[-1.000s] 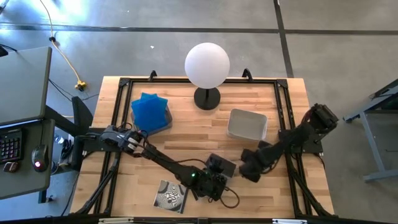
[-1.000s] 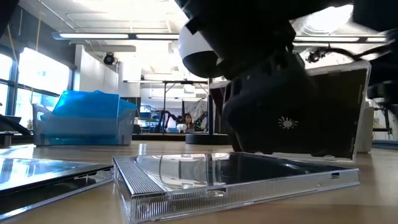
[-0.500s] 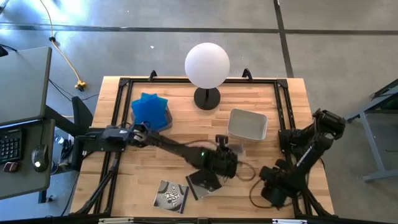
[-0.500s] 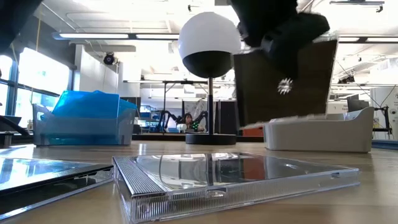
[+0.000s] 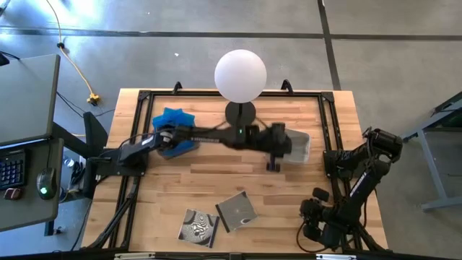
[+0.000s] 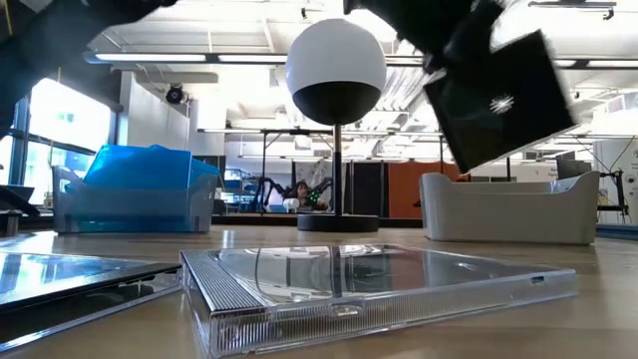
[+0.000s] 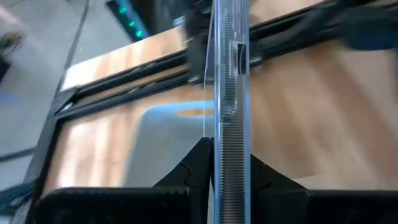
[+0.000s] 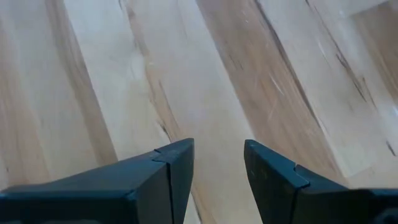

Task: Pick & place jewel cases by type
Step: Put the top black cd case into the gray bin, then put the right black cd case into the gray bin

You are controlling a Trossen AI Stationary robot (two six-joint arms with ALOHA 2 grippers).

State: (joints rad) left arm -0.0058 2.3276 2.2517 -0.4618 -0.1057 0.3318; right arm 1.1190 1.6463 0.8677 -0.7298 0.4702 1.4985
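Carried over the grey tub (image 5: 297,144), left hand (image 7: 227,163) pinches dark case (image 6: 503,100) edge-on

Dark jewel case (image 6: 503,102) airborne, tilted, over grey tub at table 2 o'clock. Clear-topped dark case (image 5: 237,210) flat at 6 o'clock. Swirl-patterned case (image 5: 198,226) flat just beside, 7 o'clock. Blue cases (image 5: 173,123) stacked in tub, 10 o'clock.
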